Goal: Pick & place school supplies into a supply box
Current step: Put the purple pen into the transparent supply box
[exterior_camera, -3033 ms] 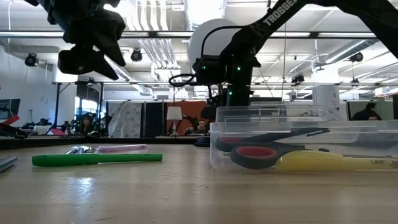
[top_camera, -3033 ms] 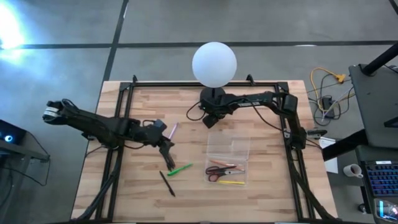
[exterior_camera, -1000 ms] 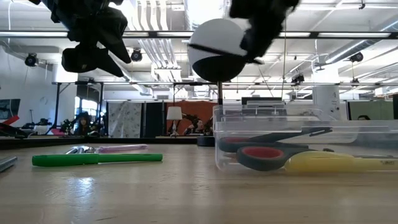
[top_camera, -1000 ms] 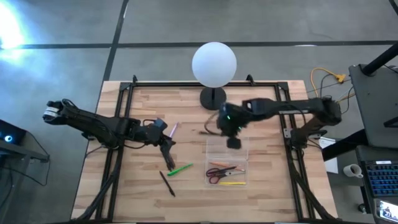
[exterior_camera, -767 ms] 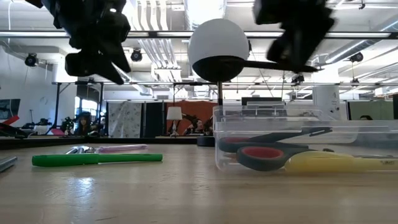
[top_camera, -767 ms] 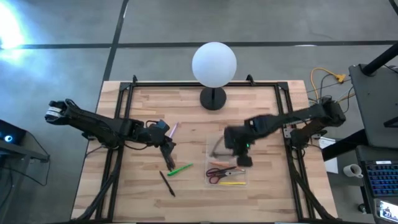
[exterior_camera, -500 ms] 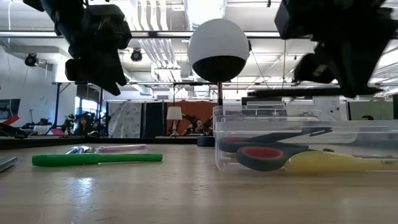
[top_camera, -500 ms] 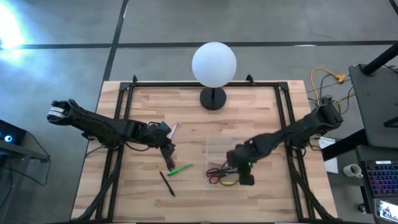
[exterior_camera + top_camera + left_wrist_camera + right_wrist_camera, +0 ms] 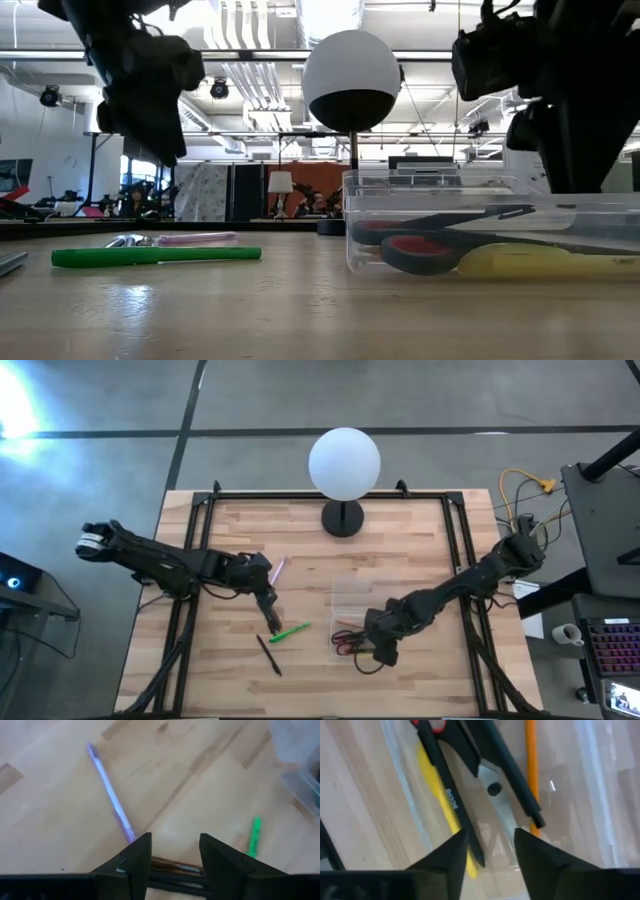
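Observation:
My left gripper (image 9: 268, 608) (image 9: 175, 845) hangs open just above the pens on the table left of the box: a brown pencil (image 9: 172, 865) and a black one show between its fingers. A purple-pink pen (image 9: 278, 570) (image 9: 110, 795), a green pen (image 9: 290, 631) (image 9: 155, 256) and a black pen (image 9: 268, 655) lie flat around it. My right gripper (image 9: 380, 652) (image 9: 490, 837) is open over the near end of the clear supply box (image 9: 350, 595) (image 9: 450, 190). In the box lie red-handled scissors (image 9: 493, 789) (image 9: 415, 250), a yellow pen (image 9: 442, 795), an orange pencil (image 9: 532, 765) and a black pen (image 9: 512, 770).
A white globe lamp (image 9: 344, 463) stands on a black base (image 9: 343, 518) at the table's far edge, behind the box. Black rails (image 9: 455, 550) run along the left and right sides. Bare wood lies at the table's near edge and far left.
My right gripper has swung from near the lamp base toward the near edge and come over the box, carrying a black pen held level. The pen no longer shows at its fingers, and a black pen lies in the box. My left gripper has sunk slightly over the pens.

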Tool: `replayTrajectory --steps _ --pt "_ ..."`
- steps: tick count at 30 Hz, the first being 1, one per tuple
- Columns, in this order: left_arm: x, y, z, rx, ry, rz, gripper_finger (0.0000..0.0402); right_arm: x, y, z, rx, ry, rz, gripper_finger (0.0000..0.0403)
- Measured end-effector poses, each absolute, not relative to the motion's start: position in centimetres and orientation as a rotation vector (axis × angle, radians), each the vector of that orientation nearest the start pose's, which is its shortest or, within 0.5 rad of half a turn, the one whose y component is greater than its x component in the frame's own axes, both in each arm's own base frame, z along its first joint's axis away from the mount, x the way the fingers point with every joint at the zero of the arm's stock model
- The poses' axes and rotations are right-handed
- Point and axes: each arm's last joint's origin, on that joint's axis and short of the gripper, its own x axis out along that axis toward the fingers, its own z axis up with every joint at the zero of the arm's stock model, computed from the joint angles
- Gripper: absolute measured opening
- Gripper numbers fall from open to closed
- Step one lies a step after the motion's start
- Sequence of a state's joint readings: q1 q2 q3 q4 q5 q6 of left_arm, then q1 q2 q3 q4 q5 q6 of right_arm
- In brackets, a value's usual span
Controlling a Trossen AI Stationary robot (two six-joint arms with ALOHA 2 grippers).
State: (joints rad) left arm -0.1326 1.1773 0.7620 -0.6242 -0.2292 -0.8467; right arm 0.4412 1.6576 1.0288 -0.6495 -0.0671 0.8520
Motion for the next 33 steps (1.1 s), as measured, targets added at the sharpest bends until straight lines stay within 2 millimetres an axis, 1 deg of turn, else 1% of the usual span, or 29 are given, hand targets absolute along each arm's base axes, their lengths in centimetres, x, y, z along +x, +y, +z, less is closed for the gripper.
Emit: replayTrajectory --steps 3,8,13,17,21,26,31,33 --pt "22.0 -1.7 21.2 -0.58 0.938 0.551 0.015 27.6 13.1 18.4 0.469 1.33 -0.151 0.0198" --pt "23.5 -0.9 19.2 -0.566 1.005 0.623 0.015 27.1 12.7 19.6 0.405 1.335 -0.229 0.0249" --pt "24.8 -0.5 17.8 -0.536 1.049 0.683 0.015 25.4 12.3 21.6 0.358 1.315 -0.262 0.0279" --pt "25.8 0.7 16.5 -0.547 1.092 0.743 0.015 23.3 11.3 22.5 0.343 1.317 -0.293 0.0282" --pt "26.9 2.3 16.0 -0.596 1.117 0.781 0.015 21.0 10.1 23.2 0.37 1.251 -0.333 0.0275" --pt "27.9 4.2 14.9 -0.63 1.189 0.773 0.015 18.3 8.5 23.8 0.422 1.151 -0.385 0.0267" --pt "28.1 5.0 13.4 -0.679 1.26 0.771 0.0148 16.5 7.6 23.7 0.438 1.123 -0.384 0.0261" --pt "28.0 5.1 13.1 -0.691 1.277 0.766 0.0137 16.1 7.3 23.6 0.439 1.116 -0.391 0.0258"
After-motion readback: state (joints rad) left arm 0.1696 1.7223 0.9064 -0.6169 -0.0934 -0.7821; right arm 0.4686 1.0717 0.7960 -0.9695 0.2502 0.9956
